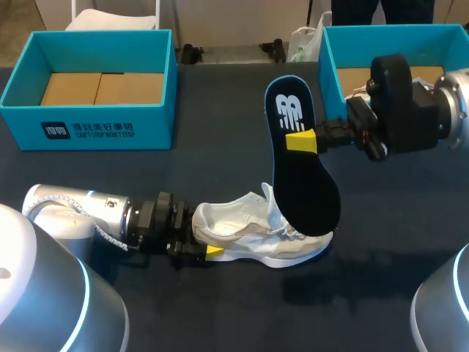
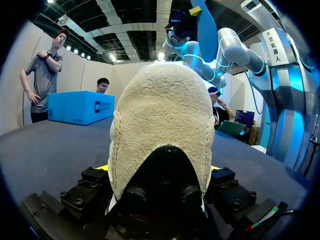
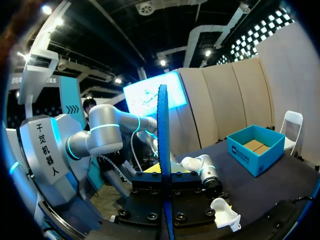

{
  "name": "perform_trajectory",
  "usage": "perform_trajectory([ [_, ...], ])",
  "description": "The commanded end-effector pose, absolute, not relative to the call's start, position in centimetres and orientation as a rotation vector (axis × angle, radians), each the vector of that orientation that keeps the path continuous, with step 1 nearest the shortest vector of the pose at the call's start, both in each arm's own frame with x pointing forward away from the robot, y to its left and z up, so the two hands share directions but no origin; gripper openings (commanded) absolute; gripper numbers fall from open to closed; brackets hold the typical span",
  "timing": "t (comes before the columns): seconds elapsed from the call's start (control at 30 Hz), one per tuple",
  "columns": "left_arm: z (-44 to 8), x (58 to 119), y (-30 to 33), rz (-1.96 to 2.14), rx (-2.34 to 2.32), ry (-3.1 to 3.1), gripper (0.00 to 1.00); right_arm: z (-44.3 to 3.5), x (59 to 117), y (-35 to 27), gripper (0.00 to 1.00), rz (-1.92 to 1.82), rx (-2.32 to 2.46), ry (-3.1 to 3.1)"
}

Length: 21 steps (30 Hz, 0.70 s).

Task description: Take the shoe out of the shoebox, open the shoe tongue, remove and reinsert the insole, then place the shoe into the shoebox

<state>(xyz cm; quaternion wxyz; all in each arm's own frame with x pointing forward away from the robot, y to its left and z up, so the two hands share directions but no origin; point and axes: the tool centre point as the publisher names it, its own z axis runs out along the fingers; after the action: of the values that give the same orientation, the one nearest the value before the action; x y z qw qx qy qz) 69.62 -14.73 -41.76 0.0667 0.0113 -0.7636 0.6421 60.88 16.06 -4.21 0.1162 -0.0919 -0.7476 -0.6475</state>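
Our left gripper (image 1: 207,248), lower centre-left of the head view, is clamped on the heel of the white shoe (image 1: 256,235). It pins the shoe sole-down on the table (image 1: 220,315), prob. so it can't skid while the other arm works. Our right gripper (image 1: 302,141), coming in from the upper right, pinches the dark insole (image 1: 304,183) near its logo end. It holds the insole upright w/ the broad end down, in the air well above the shoe. We judge that's to line it up for reinsertion. The teal shoeboxes, one upper left (image 1: 88,130) & one upper right (image 1: 327,66), stand well apart from the shoe, leaving working room.
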Motion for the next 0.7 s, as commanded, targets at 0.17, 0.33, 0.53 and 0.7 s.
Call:
perform_trajectory([
  [0.17, -41.7, 69.5, -14.6, 1.939, 0.039, -2.313, 0.64, -4.3, 60.5, 16.1, 0.0, -1.901, -0.277, -2.19],
  [0.33, -41.2, 69.5, -13.9, 1.92, 0.04, -2.348, 1.0, -4.3, 60.5, 16.1, 0.0, -1.901, -0.277, -2.19],
  [0.53, -41.1, 69.6, -13.2, 1.882, 0.043, -2.395, 1.0, -4.3, 60.5, 16.1, 0.0, -1.901, -0.277, -2.19],
  [0.7, -40.8, 69.6, -12.5, 1.826, 0.037, -2.431, 1.0, -4.3, 60.5, 16.1, 0.0, -1.901, -0.277, -2.19],
])
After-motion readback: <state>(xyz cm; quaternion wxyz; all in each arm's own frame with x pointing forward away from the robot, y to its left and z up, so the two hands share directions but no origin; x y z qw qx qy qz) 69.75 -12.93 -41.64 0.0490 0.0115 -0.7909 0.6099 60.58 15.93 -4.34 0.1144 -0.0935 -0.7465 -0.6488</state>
